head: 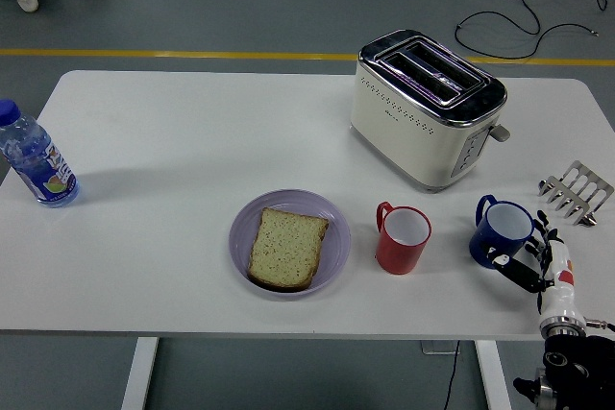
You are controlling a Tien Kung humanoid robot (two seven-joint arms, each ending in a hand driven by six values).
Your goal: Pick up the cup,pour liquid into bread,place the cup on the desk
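While a slice of bread (pixel 287 247) is lying on a purple plate (pixel 335 225) near the table's (pixel 192 141) front edge, the robot's right hand (pixel 533 258) is curling its fingers around a blue cup (pixel 501 232) at the right. A red cup (pixel 402 238) is standing between plate and blue cup, a toaster (pixel 427 107) behind, a bottle (pixel 35 162) far left.

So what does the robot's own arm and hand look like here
Only the right hand shows, at the lower right corner. It has slim black jointed fingers with small white marks, a white palm section with a red patch, and a black mechanical wrist below.
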